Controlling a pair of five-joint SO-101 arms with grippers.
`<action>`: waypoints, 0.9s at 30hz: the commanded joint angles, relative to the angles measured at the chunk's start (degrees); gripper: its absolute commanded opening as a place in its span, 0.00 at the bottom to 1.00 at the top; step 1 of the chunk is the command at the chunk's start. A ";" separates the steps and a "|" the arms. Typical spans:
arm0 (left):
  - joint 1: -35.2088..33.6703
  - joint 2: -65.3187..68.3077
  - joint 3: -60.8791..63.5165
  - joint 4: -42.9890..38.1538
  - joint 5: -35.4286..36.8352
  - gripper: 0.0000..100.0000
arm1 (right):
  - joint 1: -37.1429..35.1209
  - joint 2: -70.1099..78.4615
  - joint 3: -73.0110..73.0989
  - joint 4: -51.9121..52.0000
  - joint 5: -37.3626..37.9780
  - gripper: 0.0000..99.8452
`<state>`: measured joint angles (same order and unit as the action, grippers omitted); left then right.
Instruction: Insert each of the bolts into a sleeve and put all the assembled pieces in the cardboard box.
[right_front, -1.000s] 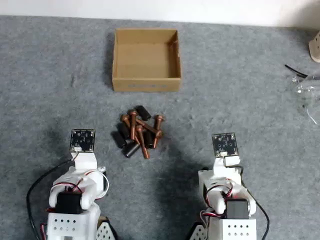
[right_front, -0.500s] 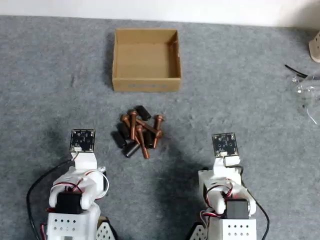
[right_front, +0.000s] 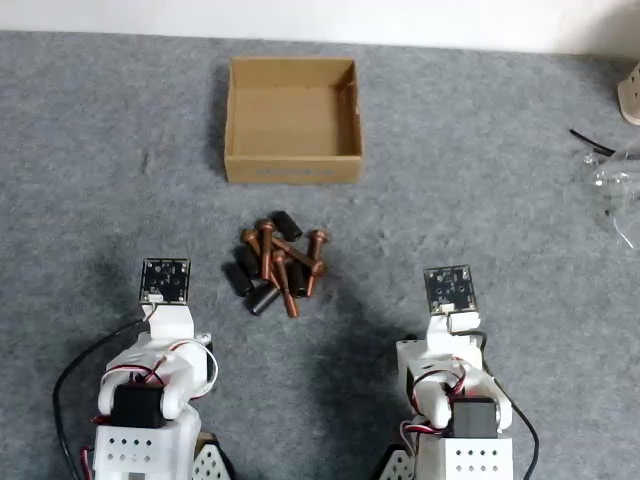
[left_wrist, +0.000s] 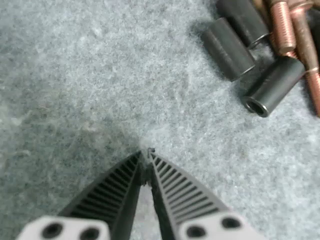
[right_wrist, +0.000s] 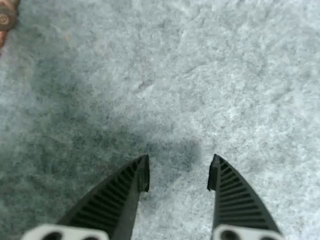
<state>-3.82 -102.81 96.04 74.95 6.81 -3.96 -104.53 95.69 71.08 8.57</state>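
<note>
Left claw (left_wrist: 150, 153) tight; right claw (right_wrist: 178, 173) wide; bolts (right_front: 284, 262) outside cardboard box (right_front: 292, 171)

Your left arm (right_front: 150, 385) sits folded at the near left, forearm pointing straight toward the far side. Your right arm (right_front: 452, 395) is in the same folded pose at the near right, parallel to it and well apart. Both wrists are tipped so the grippers aim downward. Your left gripper (left_wrist: 149, 153) has its ribbed fingers (left_wrist: 117, 187) pressed together, the tips meeting. Your right gripper (right_wrist: 178, 172) has its jaws parted, with a clear gap between the two ribbed fingers (right_wrist: 122, 192), and nothing is held between them.
</note>
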 joint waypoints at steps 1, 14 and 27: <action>-0.22 -0.31 1.19 0.26 0.00 0.01 | 0.40 -0.48 9.10 0.22 0.00 0.18; -10.77 -0.40 0.92 -10.55 -0.26 0.01 | 5.14 -0.66 9.10 0.22 0.18 0.18; -21.32 -0.40 -11.03 -8.18 -18.11 0.01 | 16.66 -0.75 9.10 -8.13 -0.09 0.18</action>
<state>-23.08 -102.90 90.86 65.36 -4.35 13.19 -104.53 95.69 65.98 8.57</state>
